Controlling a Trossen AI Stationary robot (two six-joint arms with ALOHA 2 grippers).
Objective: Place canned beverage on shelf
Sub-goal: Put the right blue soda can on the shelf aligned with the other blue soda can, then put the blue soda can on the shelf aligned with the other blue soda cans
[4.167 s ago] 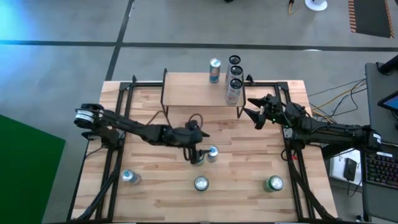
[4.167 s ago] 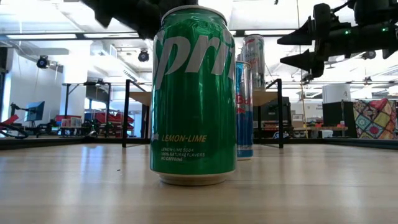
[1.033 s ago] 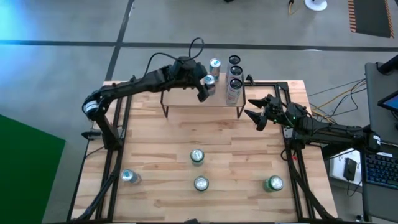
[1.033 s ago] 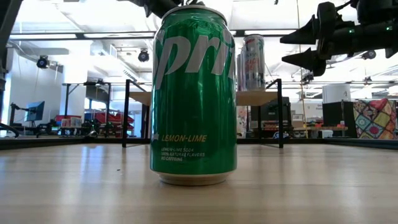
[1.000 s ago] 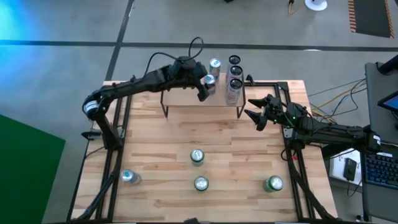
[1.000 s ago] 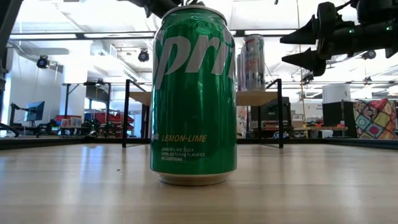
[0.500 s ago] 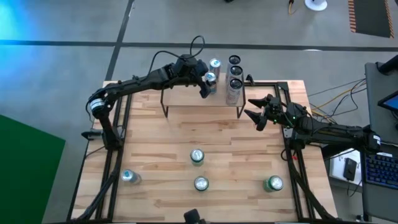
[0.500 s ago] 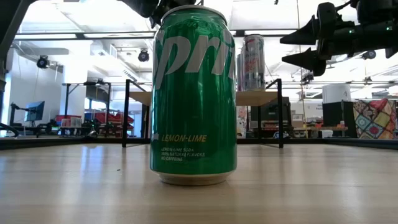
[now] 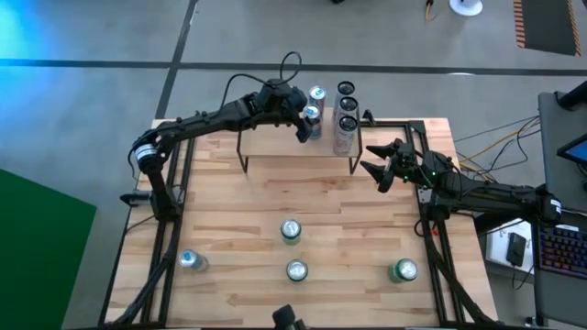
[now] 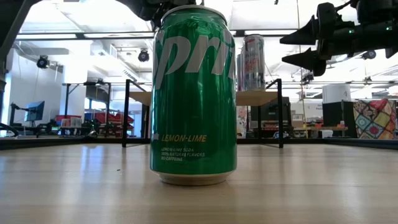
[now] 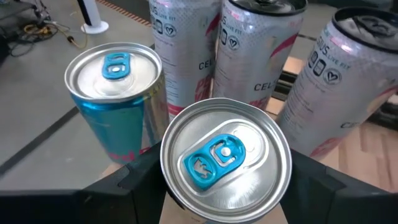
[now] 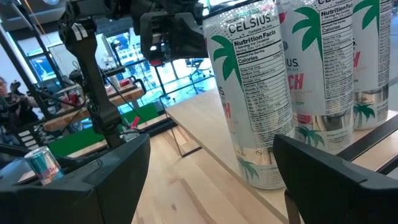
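Four cans stand on the near half of the wooden table [image 9: 367, 220]: a blue-topped can [image 9: 191, 261] near left, a green can [image 9: 404, 270] near right, a silver-topped Sprite lemon-lime can [image 9: 296, 270] at near centre, which fills the low view, and just beyond it a green can [image 9: 291, 230].

Mid-table, right side: the right gripper [image 9: 374, 160] hangs in the air just right of the shelf's right legs, fingers spread wide, nothing between them. Its wrist view looks past both dark fingers [image 12: 93, 180] at the white Celsius cans [image 12: 252, 93] on the plank.

Far side: the shelf [image 9: 275, 137], a light wood plank on thin black legs. Three Celsius cans [image 9: 346, 115] stand in a near-to-far row at its right end. A slim blue Red Bull can [image 9: 317, 99] stands upright at the far edge, centre-right.

The left arm reaches over the shelf from the left. The left gripper [image 9: 303, 125] is clamped on a second slim blue-tabbed can [image 9: 311, 117], upright, held over the plank just near of the standing Red Bull can [image 11: 118, 99] and left of the Celsius row. Whether its base touches the plank cannot be told. In the left wrist view the held can's lid [image 11: 225, 155] sits between the two dark fingers [image 11: 140, 183].
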